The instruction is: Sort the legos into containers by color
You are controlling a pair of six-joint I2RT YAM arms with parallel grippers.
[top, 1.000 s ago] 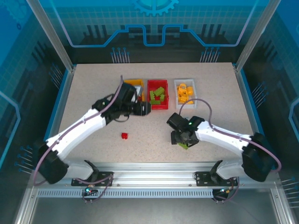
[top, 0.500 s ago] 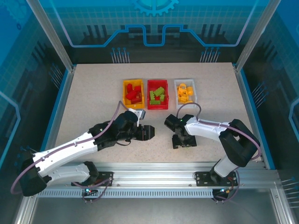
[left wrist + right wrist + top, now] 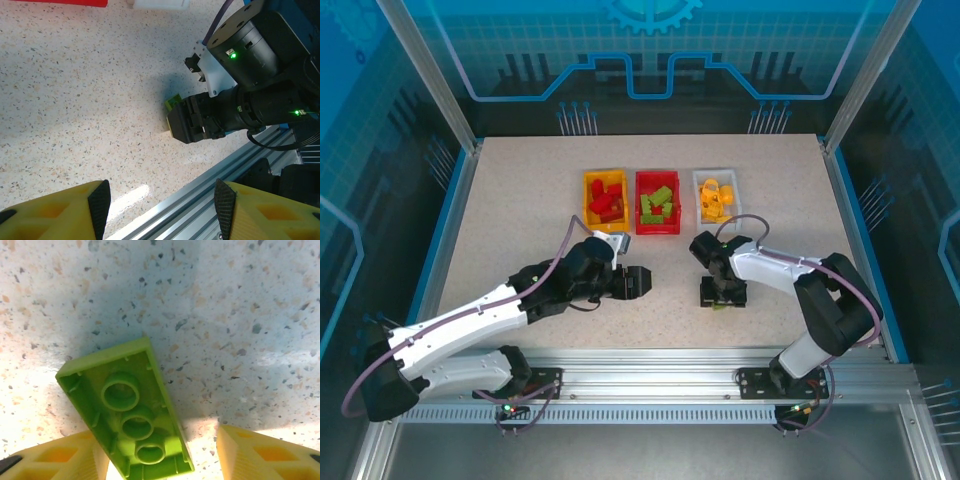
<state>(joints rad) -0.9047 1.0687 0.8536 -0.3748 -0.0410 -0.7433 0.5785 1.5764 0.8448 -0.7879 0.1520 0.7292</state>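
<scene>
Right gripper [image 3: 723, 293] has slid a bit right since half a second ago. It's now down over a green brick [image 3: 125, 415] that lies underside-up on the table [image 3: 520, 200]. Jaws are apart around it, maybe brushing one pad, hard to say. Left gripper [image 3: 161, 200] hasn't budged, fingers wide apart and empty. Other greens sit in the red bin [image 3: 639, 205].

Green brick [image 3: 173, 103] mostly behind right pincer [image 3: 722, 296]

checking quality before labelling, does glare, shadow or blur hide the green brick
Right wrist: green brick sharp, underside up, partly in soft shadow. Left wrist: glare streak on the table, brick mostly hidden by the right gripper. Top external: brick too small to judge.
</scene>
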